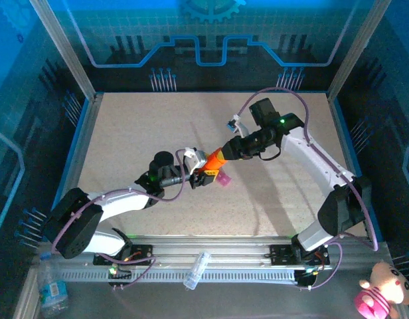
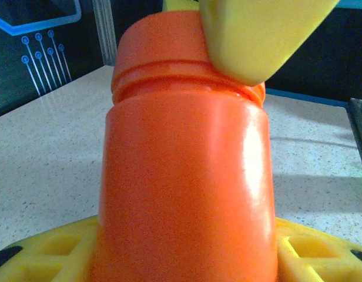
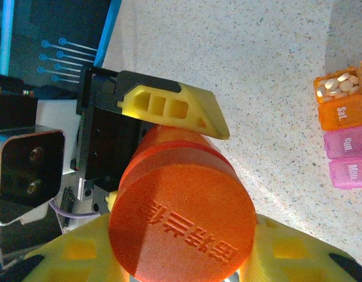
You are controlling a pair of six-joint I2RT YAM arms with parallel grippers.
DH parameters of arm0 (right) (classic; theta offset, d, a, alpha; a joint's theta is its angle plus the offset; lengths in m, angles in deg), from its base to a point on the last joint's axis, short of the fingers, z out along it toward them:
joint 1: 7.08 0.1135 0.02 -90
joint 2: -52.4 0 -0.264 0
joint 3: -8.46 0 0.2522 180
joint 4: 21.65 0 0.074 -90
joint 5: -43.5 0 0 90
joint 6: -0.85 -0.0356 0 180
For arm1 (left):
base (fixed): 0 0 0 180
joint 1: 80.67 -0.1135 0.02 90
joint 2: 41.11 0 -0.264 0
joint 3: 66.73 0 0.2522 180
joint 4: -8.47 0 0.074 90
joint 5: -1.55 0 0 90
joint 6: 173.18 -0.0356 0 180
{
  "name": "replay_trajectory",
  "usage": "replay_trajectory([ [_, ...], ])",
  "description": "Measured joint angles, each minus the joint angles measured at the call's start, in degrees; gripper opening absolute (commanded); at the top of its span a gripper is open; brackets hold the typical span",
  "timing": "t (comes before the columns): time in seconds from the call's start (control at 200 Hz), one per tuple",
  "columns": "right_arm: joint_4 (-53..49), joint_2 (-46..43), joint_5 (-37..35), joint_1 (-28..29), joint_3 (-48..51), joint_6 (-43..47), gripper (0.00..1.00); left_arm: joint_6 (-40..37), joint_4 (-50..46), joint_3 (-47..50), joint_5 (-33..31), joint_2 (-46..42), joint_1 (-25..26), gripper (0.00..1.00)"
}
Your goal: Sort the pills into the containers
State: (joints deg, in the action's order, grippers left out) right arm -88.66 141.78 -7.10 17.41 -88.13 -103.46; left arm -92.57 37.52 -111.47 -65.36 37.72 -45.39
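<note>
An orange pill bottle [image 1: 214, 160] hangs tilted above the table's middle, held from both ends. My left gripper [image 1: 202, 173] is shut on its body [image 2: 187, 194], the yellow fingers [image 2: 46, 252] pressing in low on either side. My right gripper [image 1: 227, 153] is shut on its round cap [image 3: 184, 226], whose face bears raised characters. The containers [image 3: 345, 126], a strip of small orange and pink compartments, lie on the table just right of the bottle. One orange compartment stands open with white pills [image 3: 338, 85] inside. From above, the strip [image 1: 224, 179] shows as a pink patch under the bottle.
The speckled table [image 1: 158, 126] is fenced by blue edging and metal posts. A clear tube [image 1: 197, 269] lies on the front rail and a pink plush toy [image 1: 384, 289] sits outside at the lower right. The left wrist camera [image 3: 31, 170] faces my right wrist.
</note>
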Motion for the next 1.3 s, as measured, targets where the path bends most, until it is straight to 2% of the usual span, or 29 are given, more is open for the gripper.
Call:
replay_trajectory([
  [0.145,1.29,0.02,-0.33,0.11,0.26,-3.39,0.42,0.0,-0.15,0.0,-0.94,0.0,0.0,0.0],
  [0.425,2.47,0.11,0.15,1.16,-0.11,-4.63,0.81,-0.02,4.02,-0.31,-1.16,0.17,0.9,0.0],
  [0.595,3.65,-2.32,0.44,-0.15,0.44,-3.45,0.94,0.02,7.54,-1.09,-1.18,1.14,1.2,0.0],
  [0.765,5.2,-11.54,1.7,-4.35,4.02,-2.43,0.96,1.14,10.4,-1.49,-1.22,3.15,1.2,0.0],
  [0.956,10.45,-19.34,1.29,-8.79,6.67,-3.72,0.92,5.35,15.74,-1.6,-1.2,5.95,0.48,0.0],
  [1.061,12.76,-18.64,0.44,-8.81,6.05,-3.45,0.89,8.09,18.49,-1.68,-1.16,7.08,0.11,0.0],
  [1.301,13.94,-10.01,-0.26,-8.0,-0.42,-1.14,0.9,11.8,21.27,-2.4,-0.72,7.61,0.07,0.0],
])
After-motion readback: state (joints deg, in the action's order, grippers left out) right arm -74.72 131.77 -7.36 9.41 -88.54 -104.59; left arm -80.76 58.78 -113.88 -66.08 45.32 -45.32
